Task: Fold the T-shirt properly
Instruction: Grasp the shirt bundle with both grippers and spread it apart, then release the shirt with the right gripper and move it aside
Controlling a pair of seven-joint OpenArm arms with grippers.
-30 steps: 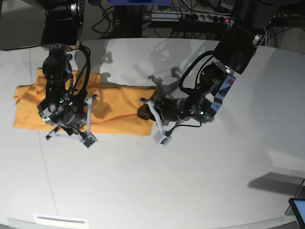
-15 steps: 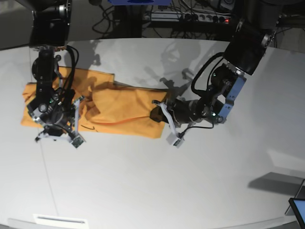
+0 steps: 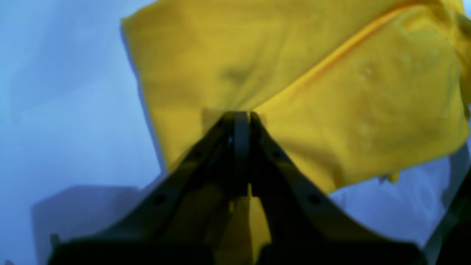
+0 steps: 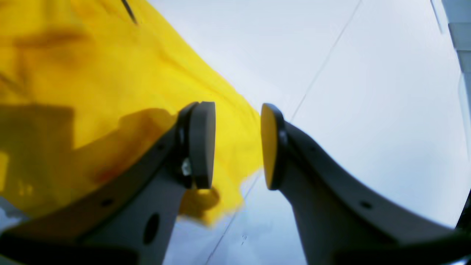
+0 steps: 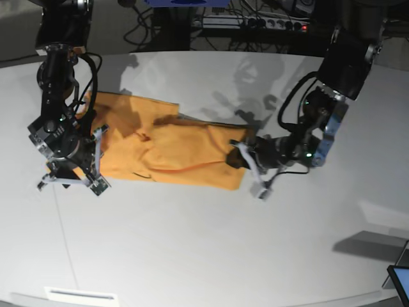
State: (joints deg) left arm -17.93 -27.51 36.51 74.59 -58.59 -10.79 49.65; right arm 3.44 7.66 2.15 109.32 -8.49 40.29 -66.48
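The orange-yellow T-shirt (image 5: 166, 150) lies stretched out lengthwise on the white table (image 5: 204, 243). My left gripper (image 5: 246, 163) is at the shirt's right end in the base view, low over the table and shut on a pinch of cloth. The left wrist view shows the black fingers (image 3: 241, 121) closed on the T-shirt (image 3: 294, 73). My right gripper (image 5: 70, 182) hovers at the shirt's left end and is open. Its pads (image 4: 202, 143) stand apart in the right wrist view, with nothing between them and the T-shirt (image 4: 92, 73) lying just beyond.
Cables and a power strip (image 5: 255, 22) run behind the table's far edge. A white label (image 5: 80, 294) sits at the near edge. The corner of a small screen (image 5: 399, 278) shows at the bottom right.
The right gripper has opened and drawn off to the left. The left gripper has pulled its end to the right, stretching the shirt out.
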